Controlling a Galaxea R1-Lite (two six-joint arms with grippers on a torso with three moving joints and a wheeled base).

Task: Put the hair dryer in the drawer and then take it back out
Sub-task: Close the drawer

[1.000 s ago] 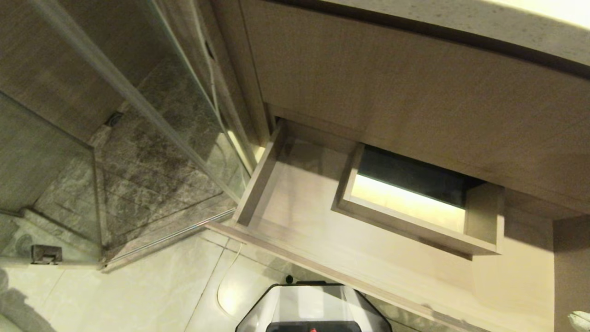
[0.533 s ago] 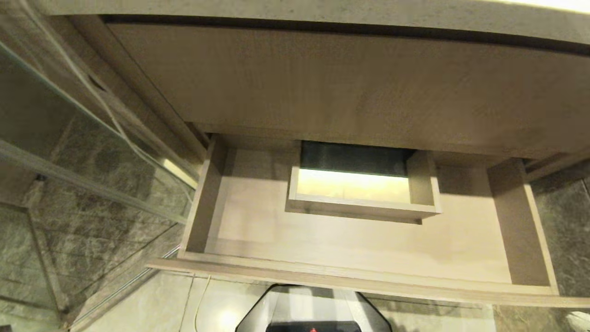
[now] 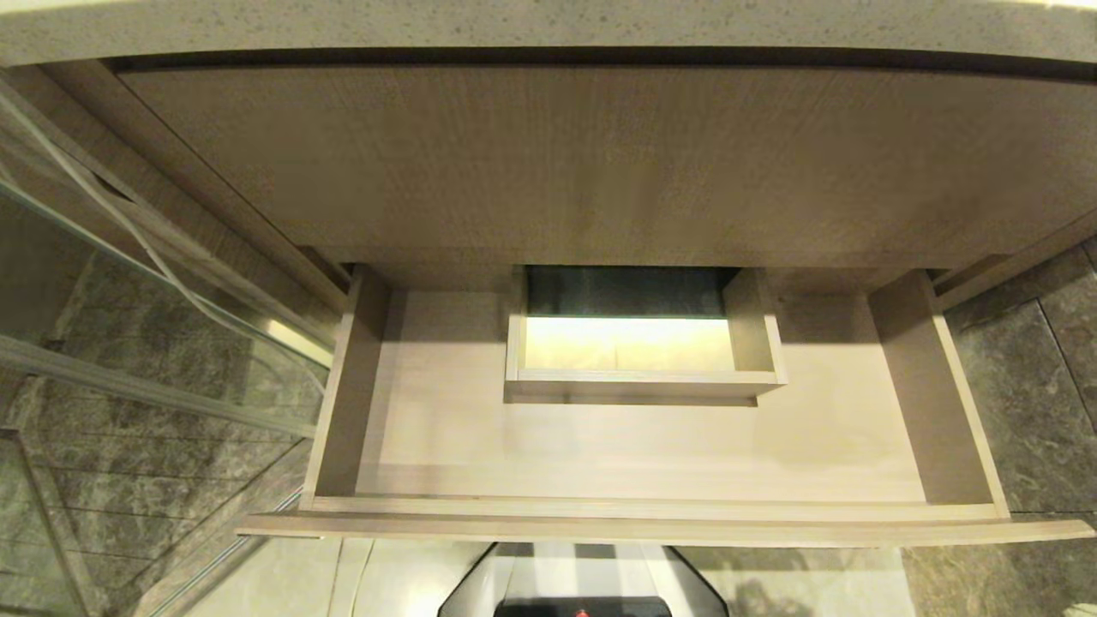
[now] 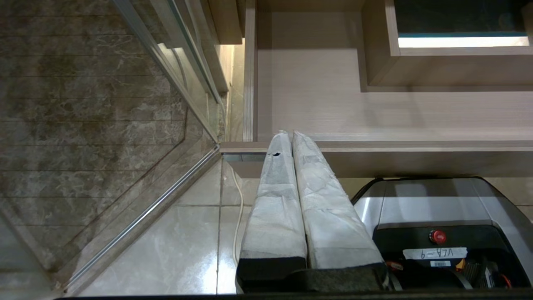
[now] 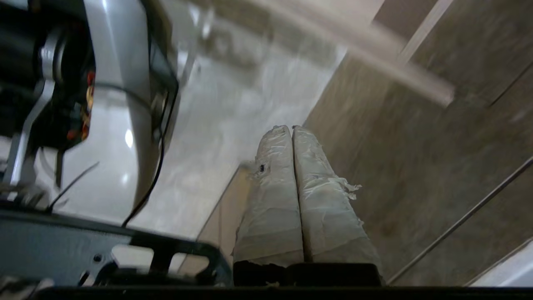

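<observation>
Camera swung, drawer squared, right end visible

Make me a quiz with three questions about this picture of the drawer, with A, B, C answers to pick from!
1. Where does the box-shaped cut-out sit in the drawer?
A. at the back, near the middle
B. in the front left corner
C. on the floor outside it

2. How many hair dryers lie in the drawer?
A. two
B. one
C. none

3. What state is the left tool in?
A. wide open
B. shut, holding nothing
C. shut on a cord

Answers:
1. A, since the cut-out stands against the back edge, with bare wood on either side.
2. C, since the head view shows only bare wood-grain floor inside.
3. B, since its two wrapped fingers press together with nothing between them, in front of the drawer's front edge.
</observation>
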